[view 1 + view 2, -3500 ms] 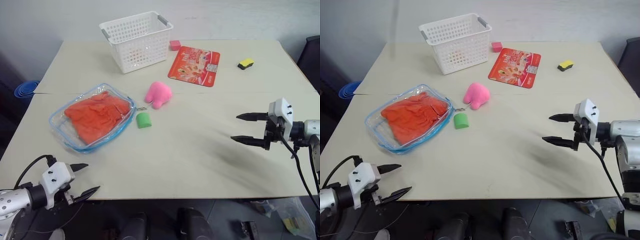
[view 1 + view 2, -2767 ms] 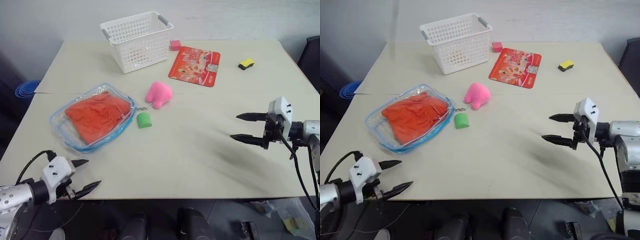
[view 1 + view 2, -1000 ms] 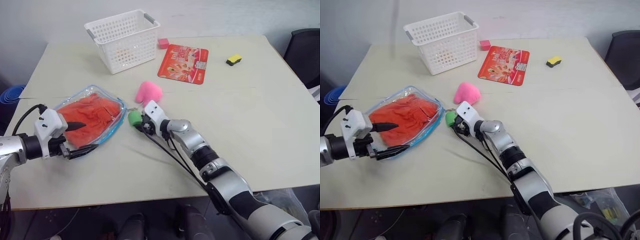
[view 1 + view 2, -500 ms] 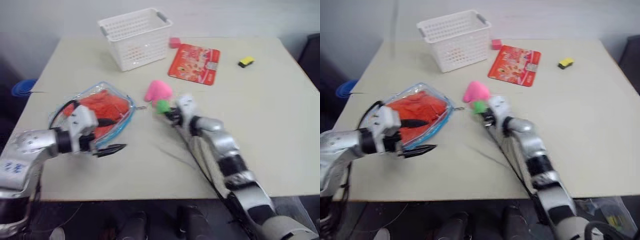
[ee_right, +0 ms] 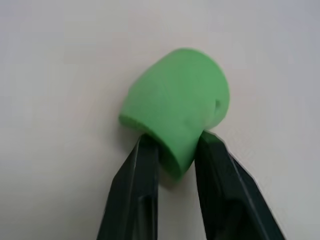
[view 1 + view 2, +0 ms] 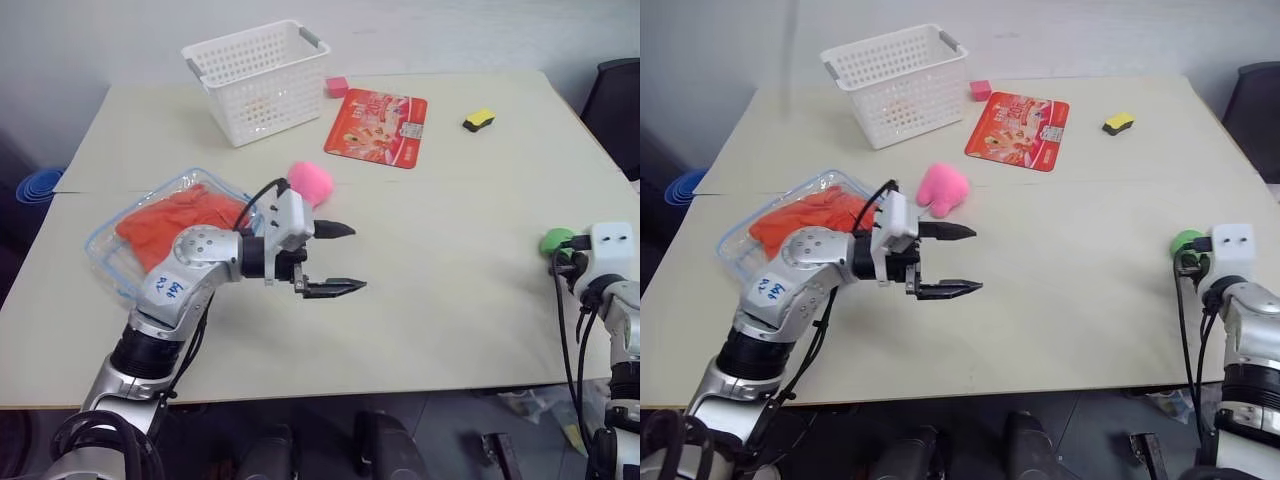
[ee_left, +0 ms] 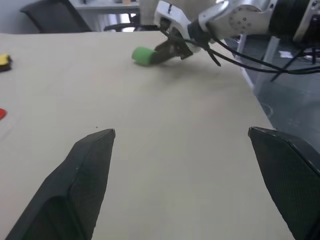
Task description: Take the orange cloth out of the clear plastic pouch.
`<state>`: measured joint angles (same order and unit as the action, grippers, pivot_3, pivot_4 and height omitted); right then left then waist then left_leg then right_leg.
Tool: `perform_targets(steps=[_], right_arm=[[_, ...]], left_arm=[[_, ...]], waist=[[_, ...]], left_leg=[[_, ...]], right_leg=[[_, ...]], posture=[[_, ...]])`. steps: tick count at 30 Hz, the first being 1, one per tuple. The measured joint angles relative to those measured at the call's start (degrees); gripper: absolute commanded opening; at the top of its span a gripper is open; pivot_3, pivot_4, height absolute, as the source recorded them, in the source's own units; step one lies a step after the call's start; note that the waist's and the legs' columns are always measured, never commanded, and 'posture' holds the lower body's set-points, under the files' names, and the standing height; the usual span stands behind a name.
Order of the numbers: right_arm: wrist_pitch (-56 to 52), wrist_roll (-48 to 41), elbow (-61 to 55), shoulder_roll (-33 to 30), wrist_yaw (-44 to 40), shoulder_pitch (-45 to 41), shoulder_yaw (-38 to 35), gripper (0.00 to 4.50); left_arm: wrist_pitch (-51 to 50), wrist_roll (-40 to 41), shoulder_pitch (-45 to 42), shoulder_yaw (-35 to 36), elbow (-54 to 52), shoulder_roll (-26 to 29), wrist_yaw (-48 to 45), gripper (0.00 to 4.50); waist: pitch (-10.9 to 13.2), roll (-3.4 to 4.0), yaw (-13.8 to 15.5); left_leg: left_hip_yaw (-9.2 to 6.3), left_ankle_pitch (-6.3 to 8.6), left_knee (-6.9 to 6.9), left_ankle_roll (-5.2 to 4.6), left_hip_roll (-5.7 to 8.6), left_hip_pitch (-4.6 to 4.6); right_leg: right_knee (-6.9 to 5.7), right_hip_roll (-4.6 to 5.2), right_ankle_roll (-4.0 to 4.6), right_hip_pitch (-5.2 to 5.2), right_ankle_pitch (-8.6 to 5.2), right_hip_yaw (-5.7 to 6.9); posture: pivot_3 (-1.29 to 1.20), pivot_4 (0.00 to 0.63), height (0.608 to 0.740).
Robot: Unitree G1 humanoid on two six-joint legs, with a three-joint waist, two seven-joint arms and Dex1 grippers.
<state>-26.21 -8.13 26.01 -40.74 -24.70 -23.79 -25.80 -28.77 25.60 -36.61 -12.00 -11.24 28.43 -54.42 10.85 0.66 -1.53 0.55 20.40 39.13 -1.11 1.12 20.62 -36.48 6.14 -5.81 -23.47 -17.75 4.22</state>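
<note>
Orange cloth: lies folded inside the clear plastic pouch, near the table's left edge; not yet taken out
Table: beige top carrying everything listed
Step in hand: as I judge it, clearing the way; the pouch is untouched and its zipper state I cannot tell
My left gripper: fingers spread wide, empty, held level over the middle of the table, pointing toward the right edge, well apart from the pouch behind it
My right gripper: both fingers pinched on the green block at the table's right edge; block looks to be resting on or just over the surface
Next move, my guess: release the green block, bring both grippers to the pouch, one to pin it, one to reach the cloth through the opening
Other items: pink plush toy just beyond my left gripper; white basket, red packet, yellow block toward the far edge
</note>
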Motion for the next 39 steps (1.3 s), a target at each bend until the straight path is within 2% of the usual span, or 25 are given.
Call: perform_targets(steps=[3, 8, 9, 14, 19, 25, 30, 35, 39], right_arm=[[-0.1, -2.8, 1.4, 0.5, 0.0, -0.4, -1.9, 2.69], [-1.0, -5.2, -1.3, 0.5, -1.5, 1.6, -1.9, 4.28], [-1.4, -5.5, -2.5, 0.4, -2.1, 2.4, -1.9, 4.47], [-2.0, -7.0, -8.2, -3.8, -5.1, 4.4, -1.9, 4.47], [-2.5, -13.3, -18.7, -10.8, -18.1, 2.9, -0.7, 4.47], [-5.2, -23.8, -32.3, -13.1, -37.5, -4.7, 10.7, 4.47], [-8.4, -30.5, -39.1, -14.1, -49.3, -9.2, 18.8, 4.47], [-10.6, -34.2, -40.0, -11.2, -52.0, -16.5, 22.0, 4.47], [-10.0, -34.4, -39.0, -9.9, -53.9, -17.9, 24.6, 4.47]], left_arm=[[0.9, -0.3, -0.6, -0.2, 0.7, -0.1, -1.5, 4.50], [1.8, -0.4, -0.4, -0.2, 0.6, 0.3, -3.0, 4.50], [2.0, -0.6, -0.1, -0.2, 0.6, 0.6, -3.1, 4.50], [1.2, -1.1, 2.0, 0.8, -0.7, 2.3, -1.7, 4.50], [-3.2, -5.4, 5.1, 2.7, -6.4, 9.4, 3.7, 4.50], [-20.7, -15.8, 11.3, 4.4, -11.8, 19.3, 17.1, 4.50], [-27.6, -24.0, 19.8, 4.1, -21.2, 26.7, 23.6, 4.50], [-33.3, -26.1, 25.9, 5.0, -29.3, 25.5, 26.9, 4.50], [-32.6, -27.9, 26.8, 5.0, -28.6, 26.4, 28.8, 4.50]], waist=[[0.0, 0.00, 0.0], [0.0, 0.01, 0.3], [0.0, 0.01, 0.3], [0.0, 0.02, 0.7], [0.0, 0.01, 0.6], [0.1, -0.07, 0.4], [0.1, -0.13, 1.7], [0.1, -0.14, 3.0], [0.1, -0.15, 3.0]], left_leg=[[0.00, 0.00, 0.01, 0.00, -0.01, -0.02], [-0.04, 0.00, 0.01, 0.00, 0.01, -0.02], [-0.04, 0.00, 0.02, 0.00, 0.02, -0.02], [-0.02, 0.00, 0.02, 0.00, 0.05, -0.01], [-0.03, 0.01, 0.02, 0.01, -0.03, -0.05], [-0.16, 0.06, -0.04, 0.08, -0.17, -0.05], [-0.30, 0.14, 0.04, 0.00, -0.15, 0.25], [-0.63, 0.15, 0.15, -0.04, 0.05, 0.52], [-0.73, 0.15, 0.15, -0.04, 0.10, 0.56]], right_leg=[[0.00, 0.01, 0.00, 0.01, 0.00, -0.18], [0.01, 0.01, 0.00, 0.00, 0.00, -0.55], [0.01, 0.01, 0.00, 0.01, 0.00, -0.55], [0.03, 0.02, -0.02, -0.02, 0.01, -0.63], [0.07, -0.06, -0.02, 0.01, 0.01, -0.64], [0.09, -0.16, -0.02, 0.00, 0.01, -0.66], [0.48, -0.09, -0.08, -0.04, 0.06, -0.63], [0.58, 0.11, -0.12, -0.09, 0.09, -0.45], [0.57, 0.15, -0.12, -0.06, 0.09, -0.27]], posture=[[0.00, 0.150, 0.740], [0.00, 0.150, 0.740], [0.00, 0.150, 0.740], [0.00, 0.150, 0.740], [0.00, 0.150, 0.740], [0.00, 0.150, 0.740], [0.00, 0.150, 0.740], [0.00, 0.150, 0.740], [0.00, 0.150, 0.740]])
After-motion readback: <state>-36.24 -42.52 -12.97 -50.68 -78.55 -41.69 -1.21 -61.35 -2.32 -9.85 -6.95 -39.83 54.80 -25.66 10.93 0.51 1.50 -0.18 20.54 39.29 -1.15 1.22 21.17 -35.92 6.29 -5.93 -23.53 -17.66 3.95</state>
